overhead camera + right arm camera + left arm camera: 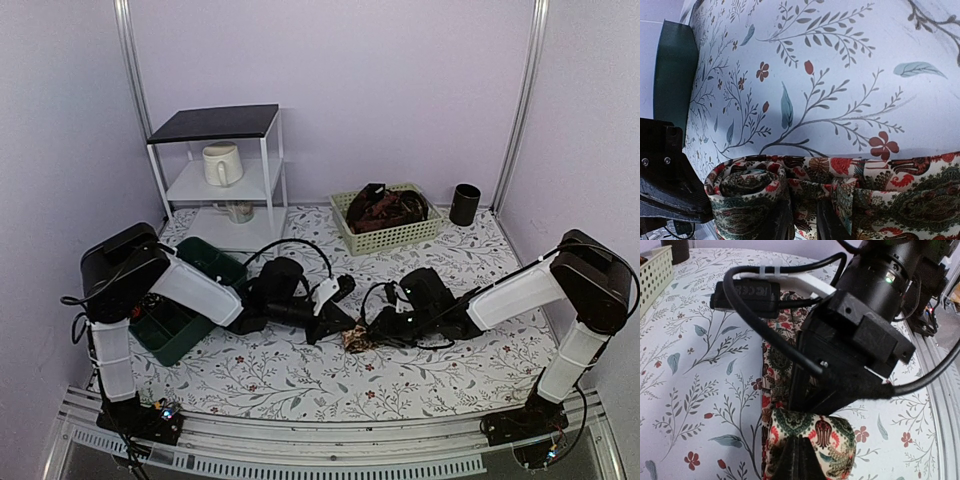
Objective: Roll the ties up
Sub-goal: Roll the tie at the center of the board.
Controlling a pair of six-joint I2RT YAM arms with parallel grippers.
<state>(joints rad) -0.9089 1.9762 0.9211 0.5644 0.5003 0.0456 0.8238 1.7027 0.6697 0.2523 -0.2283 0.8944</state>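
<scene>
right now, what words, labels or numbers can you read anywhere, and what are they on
Black plug: raised letters, too blurred to read.
Mug, basket, tie: no writing visible.

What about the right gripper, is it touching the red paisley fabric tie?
Touching: right wrist view shows the right gripper pinching the tie between its fingers.

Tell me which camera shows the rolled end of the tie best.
The right wrist view: the coiled end of the tie is close, its layers visible. The left wrist view shows patterned fabric, no spiral; the top view only a small patch.
</scene>
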